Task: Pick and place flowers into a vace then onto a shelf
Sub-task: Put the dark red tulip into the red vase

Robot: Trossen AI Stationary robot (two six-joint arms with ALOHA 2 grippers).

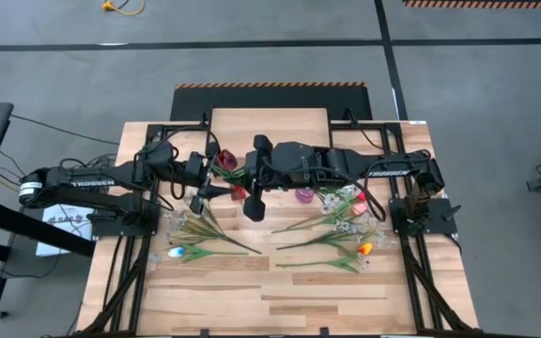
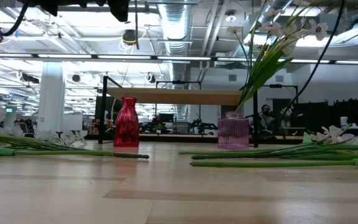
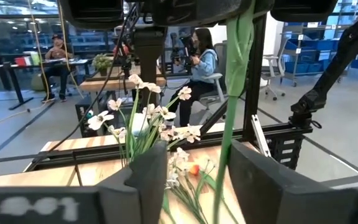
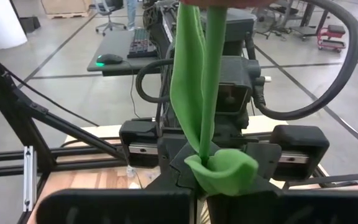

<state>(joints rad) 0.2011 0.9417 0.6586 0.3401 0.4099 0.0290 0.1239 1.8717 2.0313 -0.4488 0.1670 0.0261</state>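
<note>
My right gripper reaches across to the table's middle and is shut on a green-stemmed flower with a red head. My left gripper faces it, open, one finger on each side of that upright stem. A red vase stands empty. A pink vase holds a leaning spray of white blossoms. More flowers lie flat on the table, on the left and right. The shelf stands behind the vases. My right gripper pinches the flower's green stem between its two shut fingers, right at a curled leaf. The stem runs on away from the fingers with a long leaf beside it. The flower is lifted clear of the table.
The shelf takes the table's far middle, with the red vase and pink vase in front of it. An orange tulip lies among the right-hand flowers. Bare wood shows along the near edge. People sit in the room beyond.
</note>
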